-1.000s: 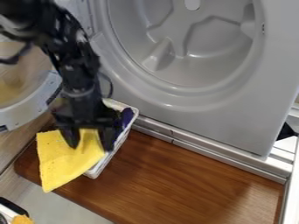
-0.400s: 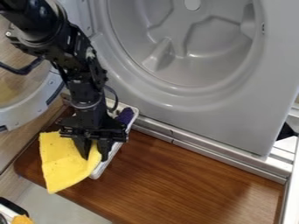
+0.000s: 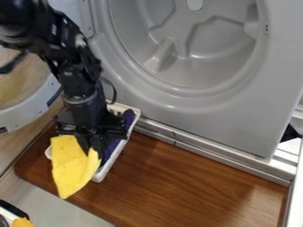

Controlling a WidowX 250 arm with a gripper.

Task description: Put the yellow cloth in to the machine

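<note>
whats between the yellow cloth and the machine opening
In the camera view: the gripper, a purple item in the white tray, and the machine's grey front.

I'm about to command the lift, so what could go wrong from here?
The pincer seems to grip the yellow cloth only near its upper part, so it might slip out. The purple item in the white tray lies close beside the pincer and could get dragged along. The cloth's loose lower end may snag on the machine's raised opening rim.
</note>
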